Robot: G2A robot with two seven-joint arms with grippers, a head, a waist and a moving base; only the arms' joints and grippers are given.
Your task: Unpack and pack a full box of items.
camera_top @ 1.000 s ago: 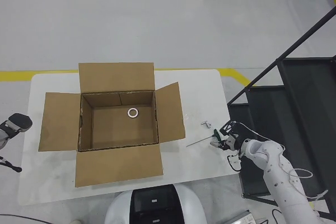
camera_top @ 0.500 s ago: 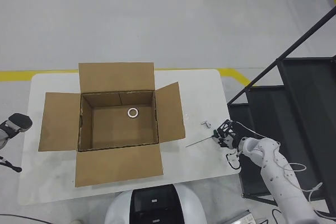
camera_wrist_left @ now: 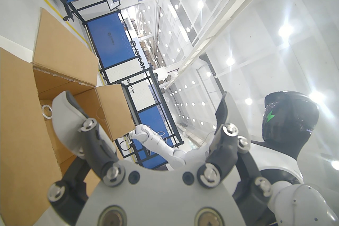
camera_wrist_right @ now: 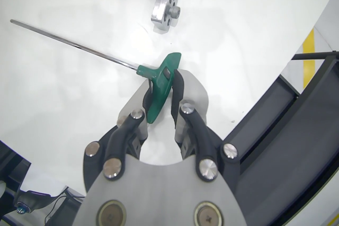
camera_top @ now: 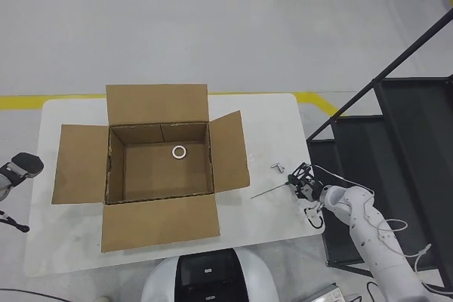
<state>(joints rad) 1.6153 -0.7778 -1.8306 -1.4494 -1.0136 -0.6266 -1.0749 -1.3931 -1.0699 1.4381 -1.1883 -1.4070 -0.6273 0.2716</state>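
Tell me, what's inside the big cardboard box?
Inside the cardboard box, one small silver ring lies on the bare floor near the far wall. A strip of floor behind the near wall is hidden from above.

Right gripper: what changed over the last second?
The right gripper edged in and closed on the green handle of the hex key; the key lies on the table where it was. The box, ring, bracket and open left gripper are unchanged.
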